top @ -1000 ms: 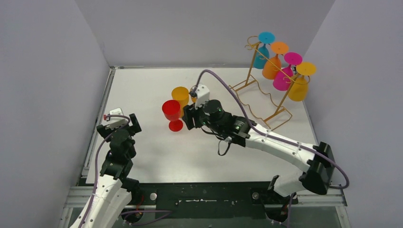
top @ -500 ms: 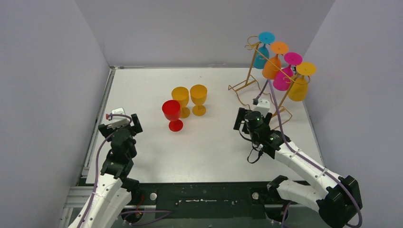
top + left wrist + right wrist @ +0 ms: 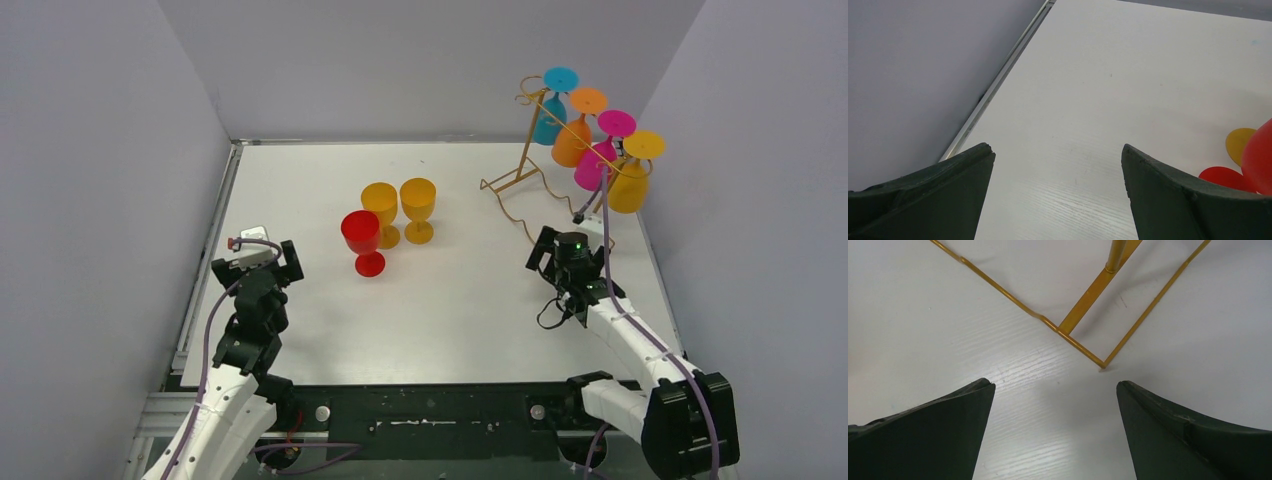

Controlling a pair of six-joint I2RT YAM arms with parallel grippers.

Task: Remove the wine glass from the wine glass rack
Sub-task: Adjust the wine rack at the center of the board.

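Top external view shows the right hand (image 3: 570,252) low over the surface (image 3: 450,320), just in front of the near base wire of the wine glass rack (image 3: 1088,297). A second ago this hand was in the middle of the surface, at the right yellow glass (image 3: 417,203), and it covered that glass from the camera. Since then it has let go and drawn back to the right side. Its fingers have spread out on the way. In the right wrist view they are wide apart with nothing between them, and only the gold corner of the rack base lies ahead.

The right yellow glass stands free and upright, just beside the left yellow glass (image 3: 380,205) and near the red glass (image 3: 361,233). I judge that one glass is delivered and the hand is coming back for another.

Four glasses hang upside down on the rack at the far right corner: the teal glass (image 3: 548,120), the orange glass (image 3: 572,140), the magenta glass (image 3: 594,168) and the hanging yellow glass (image 3: 628,185). They look the same as a second ago. They are well above the hand, so I think it must rise before it can take one.

The left hand (image 3: 258,262) has not moved. It waits at the near left, its fingers wide apart and empty.
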